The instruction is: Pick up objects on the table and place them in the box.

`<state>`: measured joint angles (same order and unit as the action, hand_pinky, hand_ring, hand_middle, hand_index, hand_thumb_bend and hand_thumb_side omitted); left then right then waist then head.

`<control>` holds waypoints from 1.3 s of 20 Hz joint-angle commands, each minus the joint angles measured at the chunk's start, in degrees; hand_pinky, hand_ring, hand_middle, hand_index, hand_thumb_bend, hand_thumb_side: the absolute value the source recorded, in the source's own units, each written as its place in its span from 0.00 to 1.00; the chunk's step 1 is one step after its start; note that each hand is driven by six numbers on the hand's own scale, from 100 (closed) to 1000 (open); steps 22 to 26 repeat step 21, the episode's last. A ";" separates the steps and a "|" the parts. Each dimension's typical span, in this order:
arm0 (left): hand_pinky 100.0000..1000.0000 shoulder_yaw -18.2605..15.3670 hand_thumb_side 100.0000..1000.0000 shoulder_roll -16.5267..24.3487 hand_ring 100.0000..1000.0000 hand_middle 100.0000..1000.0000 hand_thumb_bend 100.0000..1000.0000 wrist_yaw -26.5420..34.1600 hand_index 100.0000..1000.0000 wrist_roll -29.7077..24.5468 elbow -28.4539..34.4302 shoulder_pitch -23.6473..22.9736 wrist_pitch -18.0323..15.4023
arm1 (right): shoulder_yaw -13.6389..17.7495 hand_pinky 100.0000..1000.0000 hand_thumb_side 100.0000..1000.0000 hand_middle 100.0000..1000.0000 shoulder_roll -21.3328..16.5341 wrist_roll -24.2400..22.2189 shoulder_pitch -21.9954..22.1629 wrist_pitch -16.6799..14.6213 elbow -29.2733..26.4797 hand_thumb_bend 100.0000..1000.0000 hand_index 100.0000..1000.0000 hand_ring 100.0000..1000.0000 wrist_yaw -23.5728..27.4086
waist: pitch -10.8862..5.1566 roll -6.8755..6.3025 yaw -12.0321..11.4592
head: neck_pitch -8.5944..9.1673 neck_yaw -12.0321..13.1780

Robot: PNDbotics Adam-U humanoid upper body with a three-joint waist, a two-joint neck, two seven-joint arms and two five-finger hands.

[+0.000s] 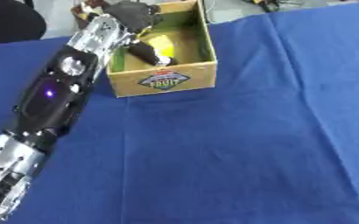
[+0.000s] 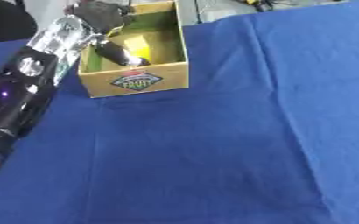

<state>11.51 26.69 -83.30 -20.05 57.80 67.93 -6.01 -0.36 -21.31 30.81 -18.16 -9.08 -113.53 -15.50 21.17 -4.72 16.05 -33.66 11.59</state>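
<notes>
So the blue tablecloth [image 1: 236, 153] fills pretty much the whole view, with a few long creases running up and down it.

The robot's left arm [image 1: 56, 94] is next in size: it comes in from about 7 o'clock and stretches diagonally up to 11 o'clock. It's silver near the bottom, then there's a glossy black section with a small purple light on it, then silver again near the wrist.

The cardboard box [image 1: 163, 81] sits up at 11 to 12 o'clock, open at the top, greenish inside, with a diamond-shaped fruit label on its near wall. The arm runs right alongside its left wall.

The left hand [image 1: 133, 15] is over the far left corner of the box, with dark fingers [image 1: 148, 52] reaching down inside. They're spread open, not curled round anything.

Inside the box there's a yellow object [image 1: 163, 43], just beside the fingertips, lying on the floor toward the middle. Can't tell if they touch.
</notes>
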 commanded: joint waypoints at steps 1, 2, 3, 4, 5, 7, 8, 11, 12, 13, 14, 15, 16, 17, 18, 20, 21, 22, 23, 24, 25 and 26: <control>0.62 -1.54 1.00 2.37 0.78 0.74 0.18 3.15 0.87 4.50 5.23 0.54 3.03 | 0.64 0.58 0.59 0.48 -0.62 0.26 -0.14 -0.01 -1.06 0.00 0.78 0.63 0.13 | -1.76 0.67 -0.26 | -0.08 -0.16; 0.48 -1.87 0.91 3.01 0.66 0.62 0.00 5.64 0.79 6.43 7.72 0.16 4.14 | 0.72 0.58 0.59 0.48 -0.65 0.32 0.02 0.02 -1.06 0.00 0.78 0.63 0.10 | -1.91 0.76 -0.51 | -0.27 -0.32; 0.43 -2.17 0.84 3.98 0.61 0.57 0.00 8.88 0.76 8.26 10.87 -0.49 5.77 | 0.82 0.58 0.59 0.48 -0.70 0.41 0.17 0.05 -1.06 0.00 0.78 0.63 0.07 | -2.03 0.82 -0.76 | -0.44 -0.47; 0.38 -2.64 0.80 5.10 0.56 0.52 0.00 12.78 0.74 10.04 14.86 -1.36 8.09 | 0.91 0.58 0.59 0.48 -0.74 0.51 0.29 0.08 -1.06 0.00 0.78 0.63 0.04 | -2.15 0.90 -1.03 | -0.66 -0.63; 0.34 -2.99 0.78 6.29 0.52 0.48 0.00 17.10 0.73 11.43 19.26 -2.51 10.66 | 0.99 0.58 0.59 0.48 -0.78 0.59 0.37 0.10 -1.06 0.00 0.78 0.63 0.02 | -2.25 0.97 -1.25 | -0.86 -0.76; 0.25 -4.24 0.76 8.56 0.44 0.40 0.00 27.73 0.71 13.80 29.61 -5.72 15.84 | 1.19 0.58 0.59 0.48 -0.85 0.82 0.51 0.09 -1.06 0.00 0.78 0.63 -0.02 | -2.41 1.18 -1.73 | -1.26 -1.03; 0.22 -4.89 0.76 9.69 0.42 0.38 0.00 34.04 0.71 14.85 35.13 -7.86 18.16 | 1.33 0.58 0.59 0.48 -0.89 0.97 0.57 0.07 -1.06 0.00 0.78 0.63 -0.04 | -2.49 1.31 -2.01 | -1.47 -1.17; 0.16 -7.12 0.70 12.11 0.37 0.33 0.00 52.09 0.69 19.20 50.35 -15.22 23.75 | 1.76 0.58 0.58 0.48 -0.88 1.47 0.67 0.06 -1.06 0.00 0.78 0.63 -0.05 | -2.73 1.67 -2.91 | -1.81 -1.61; 0.14 -7.78 0.67 12.43 0.35 0.32 0.00 56.85 0.68 21.21 53.62 -17.76 24.49 | 1.86 0.58 0.58 0.48 -0.82 1.60 0.61 0.06 -1.06 0.00 0.78 0.63 -0.01 | -2.78 1.84 -3.27 | -1.80 -1.75; 0.14 -8.37 0.65 12.57 0.35 0.32 0.00 60.66 0.68 23.64 55.24 -20.00 23.90 | 1.92 0.58 0.58 0.48 -0.75 1.68 0.56 0.06 -1.06 0.00 0.78 0.63 0.04 | -2.82 2.02 -3.56 | -1.78 -1.86; 0.14 -8.86 0.62 12.52 0.35 0.32 0.00 63.59 0.67 26.31 56.03 -22.10 22.20 | 1.99 0.58 0.58 0.49 -0.67 1.75 0.50 0.05 -1.06 0.00 0.78 0.63 0.08 | -2.83 2.24 -3.83 | -1.74 -1.96; 0.15 -9.25 0.62 12.31 0.35 0.32 0.00 65.92 0.67 29.16 56.43 -24.25 19.55 | 2.06 0.58 0.58 0.49 -0.60 1.83 0.44 0.02 -1.06 0.00 0.78 0.63 0.12 | -2.83 2.45 -4.03 | -1.70 -2.03; 0.15 -9.68 0.62 11.79 0.35 0.32 0.00 67.32 0.67 31.60 56.62 -26.30 16.89 | 2.13 0.58 0.58 0.49 -0.56 1.90 0.38 -0.01 -1.06 0.00 0.78 0.63 0.16 | -2.84 2.63 -4.18 | -1.71 -2.06; 0.15 -10.20 0.62 10.94 0.35 0.32 0.00 67.85 0.67 33.90 56.71 -28.42 14.13 | 2.19 0.58 0.58 0.49 -0.54 1.98 0.32 -0.05 -1.06 0.00 0.78 0.63 0.19 | -2.85 2.78 -4.25 | -1.78 -2.05; 0.15 -10.53 0.64 9.95 0.35 0.32 0.00 67.95 0.68 35.57 56.75 -30.30 11.86 | 2.21 0.58 0.58 0.49 -0.50 2.03 0.23 -0.09 -1.06 0.00 0.78 0.63 0.24 | -2.84 2.92 -4.27 | -1.87 -1.94; 0.17 -10.73 0.66 8.07 0.36 0.35 0.00 67.84 0.71 36.78 56.78 -33.48 8.50 | 2.24 0.58 0.58 0.49 -0.44 2.08 0.01 -0.19 -1.06 0.00 0.78 0.63 0.34 | -2.84 3.23 -4.27 | -1.94 -1.78; 0.17 -10.71 0.67 7.29 0.36 0.35 0.00 67.69 0.71 36.43 56.79 -35.02 6.96 | 2.26 0.58 0.58 0.49 -0.43 2.11 -0.10 -0.28 -1.06 0.00 0.78 0.63 0.39 | -2.84 3.37 -4.27 | -1.86 -1.69; 0.17 -10.71 0.67 7.29 0.36 0.35 0.00 67.69 0.71 36.43 56.79 -35.02 6.96 | 2.26 0.58 0.58 0.49 -0.43 2.11 -0.10 -0.28 -1.06 0.00 0.78 0.63 0.39 | -2.84 3.37 -4.27 | -1.86 -1.69; 0.17 -10.71 0.67 7.29 0.36 0.35 0.00 67.69 0.71 36.43 56.79 -35.02 6.96 | 2.26 0.58 0.58 0.49 -0.43 2.11 -0.10 -0.28 -1.06 0.00 0.78 0.63 0.39 | -2.84 3.37 -4.27 | -1.86 -1.69; 0.17 -10.71 0.67 7.29 0.36 0.35 0.00 67.69 0.71 36.43 56.79 -35.02 6.96 | 2.26 0.58 0.58 0.49 -0.43 2.11 -0.10 -0.28 -1.06 0.00 0.78 0.63 0.39 | -2.84 3.37 -4.27 | -1.86 -1.69; 0.17 -10.71 0.67 7.29 0.36 0.35 0.00 67.69 0.71 36.43 56.79 -35.02 6.96 | 2.26 0.58 0.58 0.49 -0.43 2.11 -0.10 -0.28 -1.06 0.00 0.78 0.63 0.39 | -2.84 3.37 -4.27 | -1.86 -1.69; 0.17 -10.71 0.67 7.29 0.36 0.35 0.00 67.69 0.71 36.43 56.79 -35.02 6.96 | 2.26 0.58 0.58 0.49 -0.43 2.11 -0.10 -0.28 -1.06 0.00 0.78 0.63 0.39 | -2.84 3.37 -4.27 | -1.86 -1.69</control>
